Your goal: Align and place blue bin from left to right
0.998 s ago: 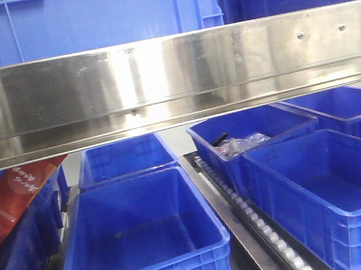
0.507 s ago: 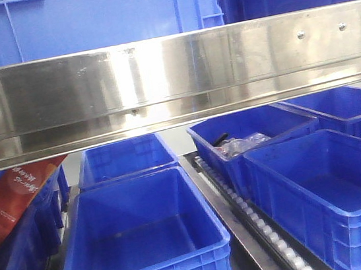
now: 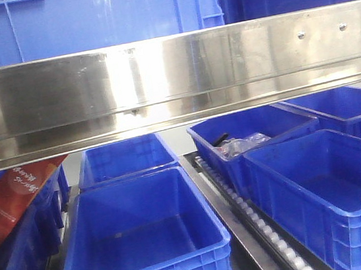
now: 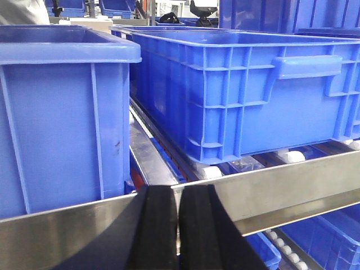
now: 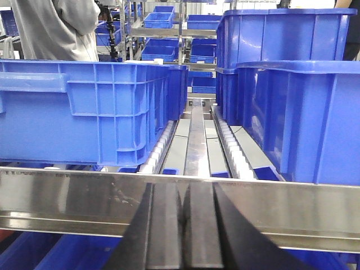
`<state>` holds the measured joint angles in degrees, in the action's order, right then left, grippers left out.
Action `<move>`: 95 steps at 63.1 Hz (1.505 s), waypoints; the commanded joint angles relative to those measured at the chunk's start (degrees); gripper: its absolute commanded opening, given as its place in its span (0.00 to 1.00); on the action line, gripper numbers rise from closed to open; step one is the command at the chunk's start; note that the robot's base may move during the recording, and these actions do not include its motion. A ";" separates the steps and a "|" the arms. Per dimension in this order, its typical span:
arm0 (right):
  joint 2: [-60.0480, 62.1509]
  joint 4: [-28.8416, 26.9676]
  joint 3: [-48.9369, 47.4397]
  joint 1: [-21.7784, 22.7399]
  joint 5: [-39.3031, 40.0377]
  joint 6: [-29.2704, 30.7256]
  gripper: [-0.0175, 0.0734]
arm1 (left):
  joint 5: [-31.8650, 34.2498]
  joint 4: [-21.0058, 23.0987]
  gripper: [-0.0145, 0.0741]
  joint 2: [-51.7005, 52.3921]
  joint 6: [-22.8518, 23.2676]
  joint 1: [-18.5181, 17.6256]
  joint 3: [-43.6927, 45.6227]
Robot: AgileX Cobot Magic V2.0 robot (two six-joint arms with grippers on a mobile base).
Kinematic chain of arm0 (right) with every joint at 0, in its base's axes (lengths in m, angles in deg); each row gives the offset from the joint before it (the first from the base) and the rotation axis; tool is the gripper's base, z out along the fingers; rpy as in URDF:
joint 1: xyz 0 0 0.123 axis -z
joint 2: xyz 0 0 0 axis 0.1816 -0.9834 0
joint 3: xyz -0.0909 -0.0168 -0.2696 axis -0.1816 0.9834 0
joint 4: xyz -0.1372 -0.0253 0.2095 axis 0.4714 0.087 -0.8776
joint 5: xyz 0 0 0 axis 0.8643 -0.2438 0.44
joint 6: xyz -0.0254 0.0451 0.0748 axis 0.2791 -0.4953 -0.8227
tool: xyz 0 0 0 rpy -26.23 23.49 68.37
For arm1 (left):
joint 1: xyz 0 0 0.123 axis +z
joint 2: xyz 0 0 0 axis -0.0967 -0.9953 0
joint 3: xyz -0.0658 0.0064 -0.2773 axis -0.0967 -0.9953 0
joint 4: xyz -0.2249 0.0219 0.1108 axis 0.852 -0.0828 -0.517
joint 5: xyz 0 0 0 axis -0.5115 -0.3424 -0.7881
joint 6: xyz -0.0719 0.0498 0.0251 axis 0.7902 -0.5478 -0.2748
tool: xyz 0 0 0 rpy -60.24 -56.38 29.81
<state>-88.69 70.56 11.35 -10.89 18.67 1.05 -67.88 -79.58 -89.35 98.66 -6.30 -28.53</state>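
Blue bin (image 4: 242,95) sits on the white rollers of the upper shelf lane, its ribbed side wall and handle recess facing the left wrist camera; the same bin (image 5: 84,109) fills the left of the right wrist view. Just left of it in the left wrist view stands a second crate (image 4: 62,112), with a narrow gap between them. Across the roller lane (image 5: 197,140) in the right wrist view, stacked crates (image 5: 292,95) stand well apart from the bin. A steel shelf rail (image 3: 173,82) spans the front view above the lower crates (image 3: 141,240). Left gripper (image 4: 178,230) and right gripper (image 5: 183,230) each hang before the rail, pads pressed together, clenched on nothing.
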 commanded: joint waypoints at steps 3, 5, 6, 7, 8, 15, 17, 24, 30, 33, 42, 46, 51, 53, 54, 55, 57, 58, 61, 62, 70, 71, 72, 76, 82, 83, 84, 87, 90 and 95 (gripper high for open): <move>0.39 0.72 0.11 0.23 1.78 0.37 0.12 | 2.02 0.28 0.18 0.28 -0.15 0.36 -0.52; 0.39 0.72 0.11 0.23 1.78 0.37 0.12 | 2.10 -0.45 0.18 0.28 -0.56 0.93 -0.52; 0.39 0.72 0.11 0.23 1.78 0.37 0.12 | 2.25 -0.55 0.18 0.28 -1.31 1.21 -0.52; 0.39 0.72 0.11 0.23 1.78 0.37 0.12 | 2.46 -0.35 0.18 0.32 -2.25 1.50 -0.52; 0.39 0.72 0.11 0.23 1.78 0.37 0.12 | 2.80 0.29 0.18 0.42 -3.87 2.06 -0.52; 0.39 0.72 0.11 0.23 1.78 0.37 0.12 | 5.00 4.34 0.18 2.02 -9.47 5.78 -2.71; 0.39 0.72 0.11 0.23 1.78 0.37 0.12 | 6.25 4.46 0.18 2.84 -9.47 6.86 -4.29; 0.39 0.72 0.11 0.23 1.78 0.37 0.12 | 13.24 6.44 0.18 4.97 -9.47 9.41 -12.38; 0.39 0.72 0.11 0.23 1.78 0.37 0.12 | 20.43 6.99 0.18 4.97 -9.47 10.49 -19.89; 0.39 0.72 0.11 0.23 1.91 0.37 0.12 | 24.59 6.99 0.18 4.97 -9.47 10.85 -23.62; 0.39 0.72 0.11 0.23 1.91 0.37 0.12 | 37.27 7.31 0.18 4.97 -9.47 11.25 -30.97; 0.39 0.72 0.11 0.23 1.91 0.37 0.12 | 33.27 7.49 0.18 4.97 -9.47 11.25 -30.97; 0.39 0.72 0.11 0.23 1.91 0.37 0.12 | 32.99 7.49 0.18 4.97 -9.47 11.25 -30.97; 0.39 0.72 0.11 0.23 1.91 0.37 0.12 | 33.10 7.49 0.18 4.97 -9.47 11.25 -30.97; 0.39 0.72 0.11 0.23 1.91 0.37 0.12 | 33.10 7.49 0.18 4.97 -9.47 11.25 -30.97; 0.39 0.72 0.11 0.23 1.91 0.37 0.12 | 33.10 7.49 0.18 4.97 -9.47 11.25 -30.97; 0.39 0.72 0.11 0.23 1.91 0.37 0.12 | 33.10 7.49 0.18 4.97 -9.47 11.25 -30.97; 0.39 0.72 0.11 0.23 1.91 0.37 0.12 | 33.10 7.49 0.18 4.97 -9.47 11.25 -30.97; 0.39 0.72 0.11 0.23 1.91 0.37 0.12 | 33.10 7.49 0.18 4.97 -9.47 11.25 -30.97; 0.39 0.72 0.11 0.23 1.91 0.37 0.12 | 33.10 7.49 0.18 4.97 -9.47 11.25 -30.97; 0.39 0.72 0.11 0.23 2.04 0.37 0.12 | 33.10 7.49 0.18 4.97 -9.47 11.25 -30.97; 0.39 0.72 0.11 0.23 2.04 0.37 0.12 | 33.10 7.49 0.18 4.97 -9.47 11.25 -30.97; 0.39 0.72 0.11 0.23 2.04 0.37 0.12 | 33.10 7.49 0.18 4.97 -9.47 11.25 -30.97; 0.39 0.72 0.11 0.23 2.13 0.37 0.12 | 33.10 7.49 0.18 4.97 -9.47 11.25 -30.97; 0.39 0.72 0.11 0.23 2.20 0.37 0.12 | 33.10 7.49 0.18 4.97 -9.47 11.25 -30.97; 0.39 0.72 0.11 0.23 2.20 0.37 0.12 | 33.10 7.49 0.18 4.97 -9.47 11.25 -30.97; 0.39 0.72 0.11 0.23 2.20 0.37 0.12 | 33.10 7.49 0.18 4.97 -9.47 11.25 -30.97; 0.39 0.72 0.11 0.23 2.20 0.37 0.12 | 33.10 7.49 0.18 4.97 -9.47 11.25 -30.97; 0.39 0.72 0.11 0.23 2.20 0.37 0.12 | 33.10 7.49 0.18 4.97 -9.47 11.25 -30.97; 0.39 0.72 0.11 0.23 2.70 0.37 0.12 | 33.10 7.49 0.18 4.97 -9.47 11.25 -30.97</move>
<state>-88.69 70.56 11.44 -10.89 19.47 1.14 -35.93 -72.28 -84.67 89.43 4.82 -59.61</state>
